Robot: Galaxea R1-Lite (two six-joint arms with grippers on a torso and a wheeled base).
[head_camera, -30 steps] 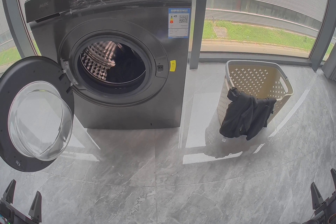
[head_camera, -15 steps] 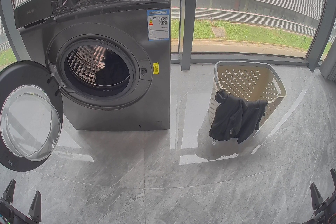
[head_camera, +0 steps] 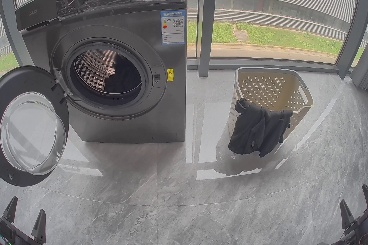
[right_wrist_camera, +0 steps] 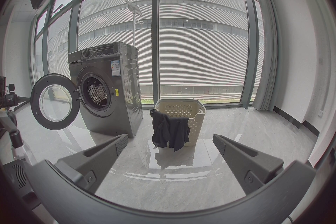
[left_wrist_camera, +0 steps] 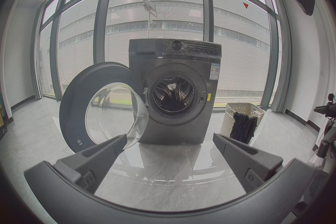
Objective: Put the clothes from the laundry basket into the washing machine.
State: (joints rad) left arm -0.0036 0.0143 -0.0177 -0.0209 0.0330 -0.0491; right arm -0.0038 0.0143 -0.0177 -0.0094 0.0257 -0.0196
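A cream laundry basket [head_camera: 299,82] [left_wrist_camera: 233,108] [right_wrist_camera: 196,109] stands on the floor to the right of the grey washing machine [head_camera: 119,12] [left_wrist_camera: 206,116] [right_wrist_camera: 129,74]. A black garment [head_camera: 258,129] [left_wrist_camera: 244,127] [right_wrist_camera: 169,129] hangs over the basket's near rim. The machine's round door [head_camera: 32,127] [left_wrist_camera: 101,109] [right_wrist_camera: 54,102] is swung wide open to the left, baring the steel drum [head_camera: 105,71]. My left gripper [head_camera: 23,219] [left_wrist_camera: 169,146] sits low at the near left, open and empty. My right gripper [head_camera: 354,205] [right_wrist_camera: 169,147] sits low at the near right, open and empty, far from the basket.
Glossy grey tile floor [head_camera: 184,196] stretches between me and the machine. Tall windows with dark frames [head_camera: 207,12] run behind the machine and basket. The open door juts out into the floor at the left.
The whole head view slid so machine and basket sit further left than a second ago: the camera moved. Nothing in the room shifted and both grippers stay open.
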